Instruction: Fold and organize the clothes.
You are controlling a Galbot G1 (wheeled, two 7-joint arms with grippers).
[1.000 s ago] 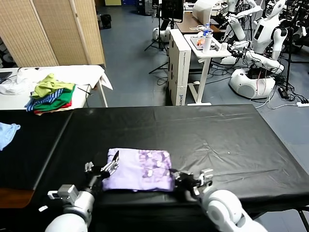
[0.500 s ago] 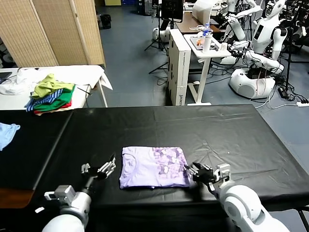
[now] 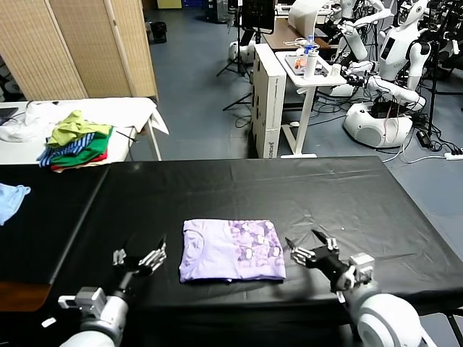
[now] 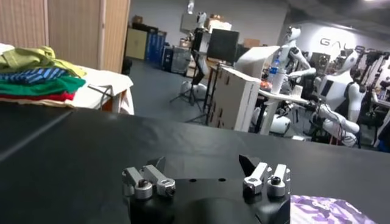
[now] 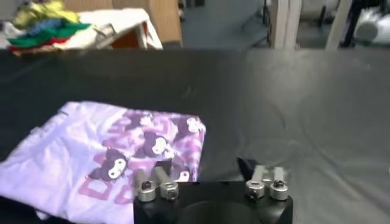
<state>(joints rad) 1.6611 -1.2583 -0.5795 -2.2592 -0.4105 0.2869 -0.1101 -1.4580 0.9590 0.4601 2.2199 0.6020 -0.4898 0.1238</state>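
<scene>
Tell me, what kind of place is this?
Most likely a robotics lab or workshop. White humanoid robots stand at the back, cables run across the floor, and a folded lavender T-shirt lies on a black test table.

Left arm: low at the near left of the head view, forearm reaching forward.
Left claw [image 3: 143,258]: fingers spread apart, nothing between them, pointing forward and slightly inward.
Right arm: low at the near right, white rounded forearm angled inward.
Right claw [image 3: 309,249]: fingers parted, holding nothing, tips pointing toward the left.
</scene>
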